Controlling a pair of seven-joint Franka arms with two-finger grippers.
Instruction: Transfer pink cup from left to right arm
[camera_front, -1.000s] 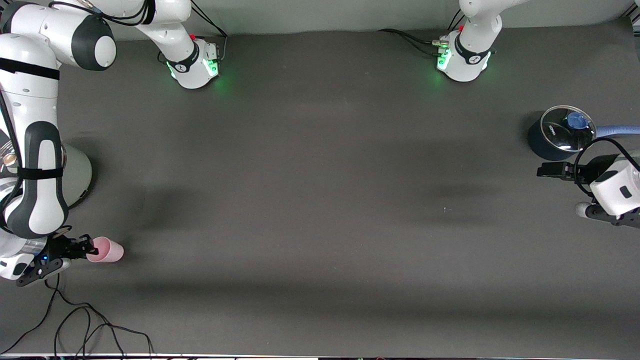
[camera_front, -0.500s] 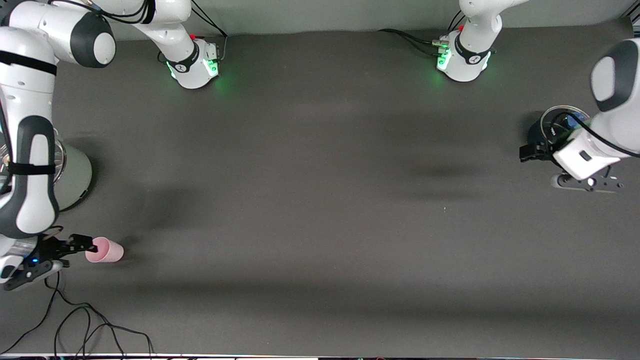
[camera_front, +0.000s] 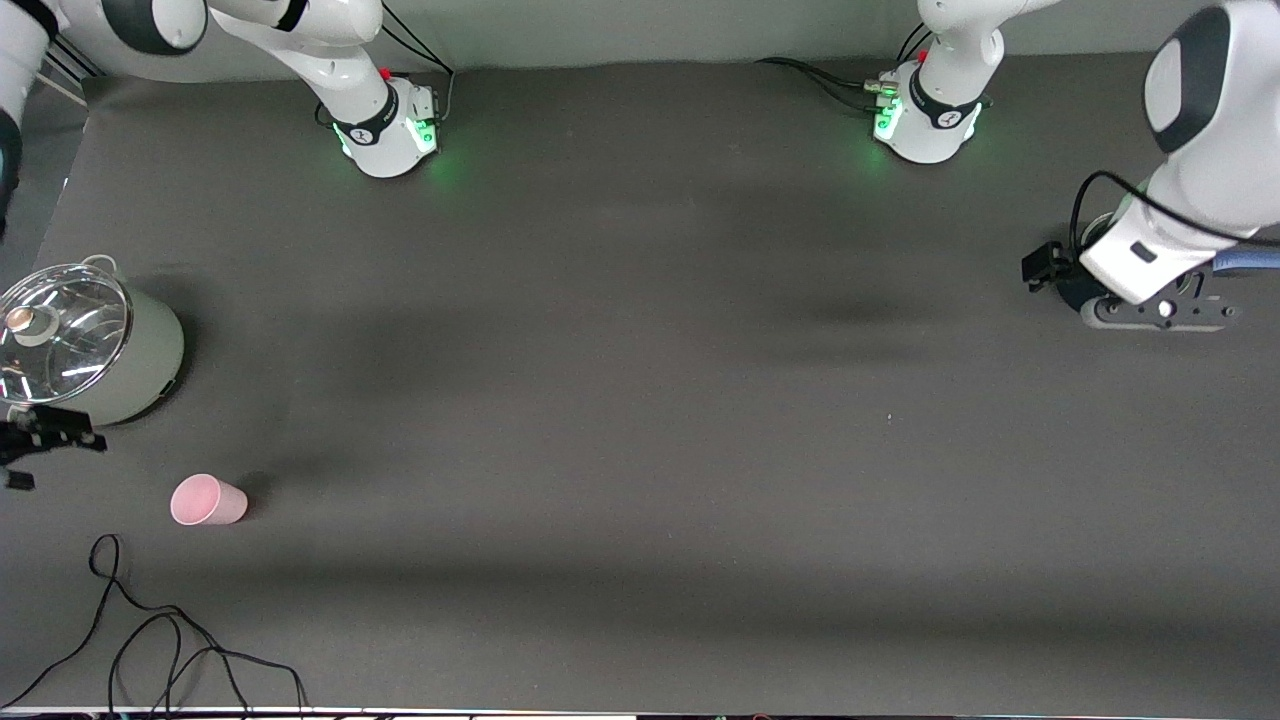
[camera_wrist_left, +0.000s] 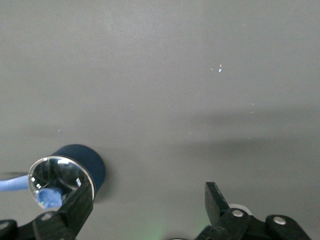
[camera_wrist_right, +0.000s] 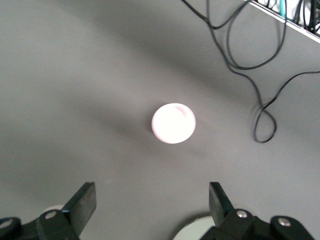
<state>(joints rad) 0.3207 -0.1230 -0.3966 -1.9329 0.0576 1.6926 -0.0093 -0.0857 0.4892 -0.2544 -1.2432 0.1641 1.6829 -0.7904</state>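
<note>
- Cup (camera_front: 208, 501) stands upright on the surface (camera_front: 640, 420), free of both jaws, out ahead of the spread right jaws (camera_wrist_right: 150, 202), nothing between them.
- Left jaws (camera_wrist_left: 145, 205) spread and empty, over the surface beside a blue pot (camera_wrist_left: 75, 170).

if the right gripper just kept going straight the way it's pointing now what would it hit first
Most likely bare table. The right gripper is open and points down at the mat, with the pink cup standing free just ahead of its fingertips, not squarely between them. Depth is hard to judge, so it might graze the cup.
</note>
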